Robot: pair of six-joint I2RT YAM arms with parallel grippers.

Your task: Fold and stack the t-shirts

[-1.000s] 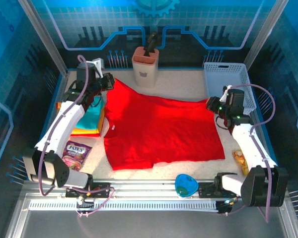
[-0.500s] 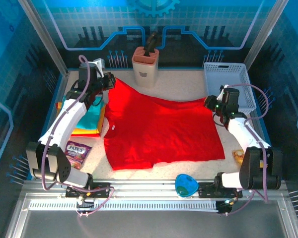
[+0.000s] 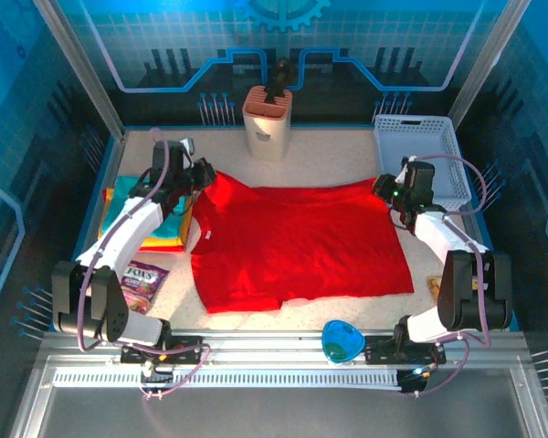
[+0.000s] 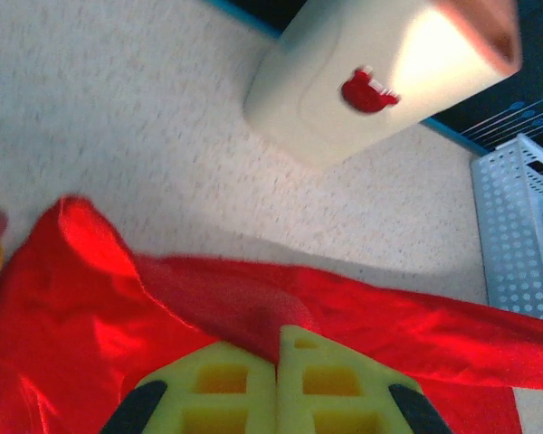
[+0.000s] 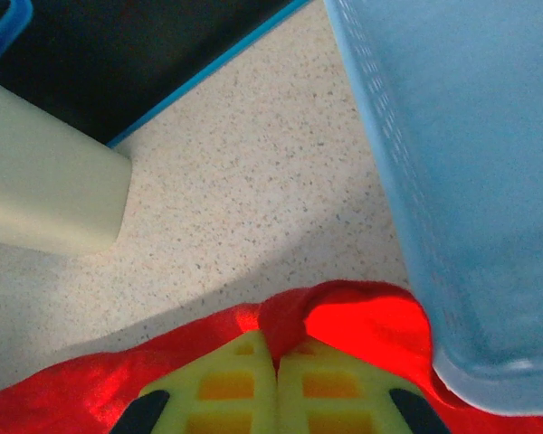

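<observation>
On the speckled table (image 3: 338, 160) the red t-shirt (image 3: 297, 242) lay spread flat across the middle. Its long axis ran from 9 to 3 o'clock, with the collar toward 9 and the hem toward 3. The light blue mesh basket (image 3: 416, 121) stood at 2 o'clock, just beside the hem's far corner. The folded teal, orange and yellow t-shirts (image 3: 119, 199) sat stacked at 9 o'clock, partly under my left arm.

My left gripper (image 3: 204, 175) had its yellow fingers (image 4: 226, 380) pressed together, pinching the far shoulder of the red cloth. My right gripper (image 3: 384, 190), jaws likewise closed, pinched the far hem corner, its fingers (image 5: 226, 384) close against the basket wall.

A second before, the left-hand corner had been held further off toward 11 o'clock and the far edge slanted. By this moment that gripper had come nearer, and the far edge ran almost straight between the two grips.
</observation>
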